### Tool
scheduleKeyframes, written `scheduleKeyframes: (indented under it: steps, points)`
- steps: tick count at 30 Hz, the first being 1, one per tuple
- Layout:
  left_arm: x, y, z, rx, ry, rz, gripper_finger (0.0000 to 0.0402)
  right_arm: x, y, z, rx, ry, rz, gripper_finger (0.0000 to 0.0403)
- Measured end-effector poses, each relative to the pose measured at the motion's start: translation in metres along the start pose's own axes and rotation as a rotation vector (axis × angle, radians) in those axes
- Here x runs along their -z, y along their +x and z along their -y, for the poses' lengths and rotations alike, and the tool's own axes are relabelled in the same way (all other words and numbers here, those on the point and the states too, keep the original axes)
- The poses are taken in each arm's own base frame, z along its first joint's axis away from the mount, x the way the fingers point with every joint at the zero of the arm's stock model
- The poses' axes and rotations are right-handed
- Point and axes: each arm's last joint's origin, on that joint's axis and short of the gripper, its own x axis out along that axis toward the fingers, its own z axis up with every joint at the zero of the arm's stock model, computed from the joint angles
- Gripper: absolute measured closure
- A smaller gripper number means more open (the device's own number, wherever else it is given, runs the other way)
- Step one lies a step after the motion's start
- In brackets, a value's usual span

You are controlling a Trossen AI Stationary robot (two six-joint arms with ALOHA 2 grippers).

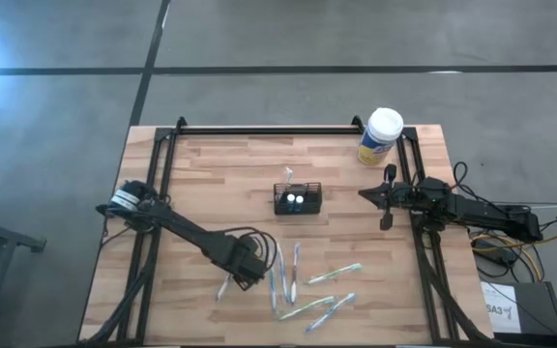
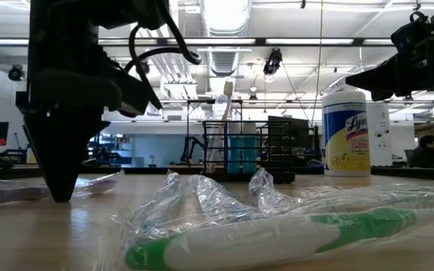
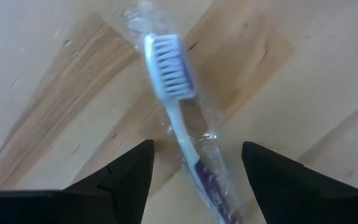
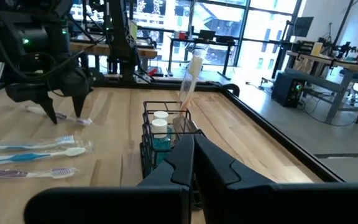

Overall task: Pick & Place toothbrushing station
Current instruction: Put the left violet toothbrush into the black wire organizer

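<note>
Holder [image 1: 297, 199], desk centre: one brush in (several loose near front edge); left tool [image 1: 243, 278] open astride wrapped toothbrush [image 3: 178, 118], ungripped; right tool [image 1: 387, 197] shut, idle.

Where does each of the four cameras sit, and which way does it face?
High: overhead, facing straight down on the table; both arms show.
Low: at tabletop height, facing across wrapped toothbrushes; left gripper comes down from above.
Left wrist: on the left arm, facing down at a wrapped purple toothbrush between open fingers.
Right wrist: on the right arm, facing across the table; closed fingers show.
Shared: the toothbrushing station appears in the high, low and right wrist views.
</note>
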Motion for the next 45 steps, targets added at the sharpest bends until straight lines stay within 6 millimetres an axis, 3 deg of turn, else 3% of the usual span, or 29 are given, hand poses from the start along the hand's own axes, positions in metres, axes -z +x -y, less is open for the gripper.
scheduleKeyframes:
  steps: [6,10,16,20,23,27,32,35,39,45]
  points:
    - [0.001,0.004,-0.003,-0.005,0.006,-0.004,0.0178,0.000,0.000,0.000,0.000,0.001,0.000,0.0394]
    - [0.001,0.004,-0.002,0.000,0.043,0.000,0.0243,0.000,0.000,0.000,0.000,0.003,0.000,0.0394]
    - [-0.001,0.003,-0.004,-0.010,0.142,0.003,0.0373,0.000,0.000,0.000,0.000,0.003,0.000,0.0394]
    - [-0.003,-0.004,-0.007,-0.017,0.186,0.064,0.0383,0.000,0.000,0.000,0.000,0.003,0.000,0.0394]
    - [-0.007,-0.020,-0.013,-0.054,0.225,0.198,0.0380,0.000,0.000,0.000,0.000,0.003,0.000,0.0394]
    - [-0.011,-0.062,-0.024,-0.032,0.232,0.472,0.0393,0.000,0.000,0.000,0.000,0.003,0.000,0.0394]
    - [-0.017,-0.111,-0.043,0.127,0.322,0.861,0.0394,0.000,0.000,0.000,0.000,0.003,0.000,0.0394]
    - [-0.021,-0.130,-0.060,0.247,0.372,1.116,0.0395,0.000,0.000,0.000,0.000,0.003,0.001,0.0394]
    - [-0.028,-0.137,-0.093,0.346,0.355,1.387,0.0401,0.000,0.000,0.000,0.000,0.003,0.000,0.0394]
    - [-0.050,-0.114,-0.140,0.411,0.249,1.512,0.0401,0.000,0.000,0.000,0.000,0.000,0.001,0.0394]
